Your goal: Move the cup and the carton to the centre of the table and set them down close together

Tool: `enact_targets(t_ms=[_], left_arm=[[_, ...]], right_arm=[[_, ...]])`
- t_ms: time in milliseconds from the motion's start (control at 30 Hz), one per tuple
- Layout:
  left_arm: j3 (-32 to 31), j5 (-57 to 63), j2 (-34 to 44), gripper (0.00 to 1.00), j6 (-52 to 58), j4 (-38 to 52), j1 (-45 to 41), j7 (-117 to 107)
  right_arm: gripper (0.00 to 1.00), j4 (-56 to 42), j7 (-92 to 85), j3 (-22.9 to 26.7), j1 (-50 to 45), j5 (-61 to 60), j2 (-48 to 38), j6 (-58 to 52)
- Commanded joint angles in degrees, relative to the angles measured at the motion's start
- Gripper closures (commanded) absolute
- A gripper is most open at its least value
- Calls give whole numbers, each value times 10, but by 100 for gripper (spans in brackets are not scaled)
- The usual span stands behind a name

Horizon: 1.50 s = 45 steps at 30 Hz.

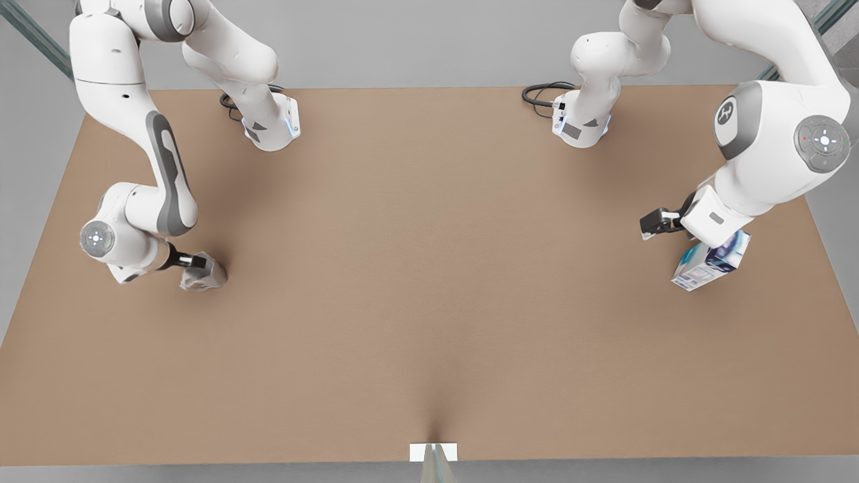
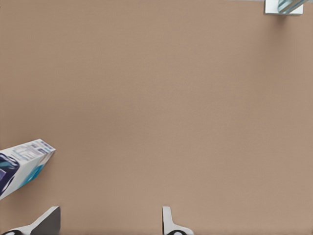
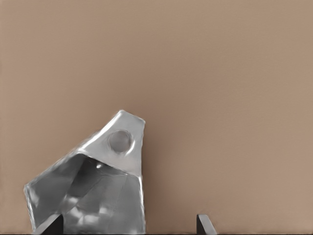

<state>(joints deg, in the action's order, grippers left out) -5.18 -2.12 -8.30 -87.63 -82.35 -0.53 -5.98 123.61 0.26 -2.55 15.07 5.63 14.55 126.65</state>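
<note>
Over at the counter (image 1: pixel 429 322) sides, I see my right hand (image 3: pixel 129 225) open around the cup (image 3: pixel 93 186) and my left hand (image 2: pixel 110 223) open beside the carton (image 2: pixel 22 164), both far from the middle.

glossy metallic cup (image 3: pixel 93 186); matte table (image 1: pixel 429 282)

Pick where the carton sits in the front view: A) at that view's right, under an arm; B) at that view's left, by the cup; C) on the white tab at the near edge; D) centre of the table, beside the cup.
A: the carton lies at the front view's right under the left gripper, whose jaws are open, far across the table from the cup at the right gripper.
</note>
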Motion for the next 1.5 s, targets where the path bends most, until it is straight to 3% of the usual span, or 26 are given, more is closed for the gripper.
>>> enact_targets(t_ms=[0,667,700,767,833,867,967,1333,1467], left_arm=[[0,0,0,0,0,0,0,0],[0,0,0,0,4,0,0,-1],[0,0,0,0,4,0,0,-1],[0,0,0,0,4,0,0,-1],[0,0,0,0,4,0,0,-1],[0,0,0,0,4,0,-1,-1],[0,0,-2,0,4,0,0,-1],[0,1,-5,0,4,0,5,2],[1,2,-19,0,1,0,58,152]], right_arm=[[0,4,0,0,0,0,-2,0],[0,5,-2,0,18,0,51,71],[6,5,-1,0,17,0,51,71],[43,3,0,0,16,0,51,71],[69,3,5,0,15,0,53,71],[73,3,22,0,11,0,54,70],[79,3,21,-1,10,0,55,69],[79,-2,8,-1,10,1,54,68],[79,-4,0,-1,8,1,54,69]])
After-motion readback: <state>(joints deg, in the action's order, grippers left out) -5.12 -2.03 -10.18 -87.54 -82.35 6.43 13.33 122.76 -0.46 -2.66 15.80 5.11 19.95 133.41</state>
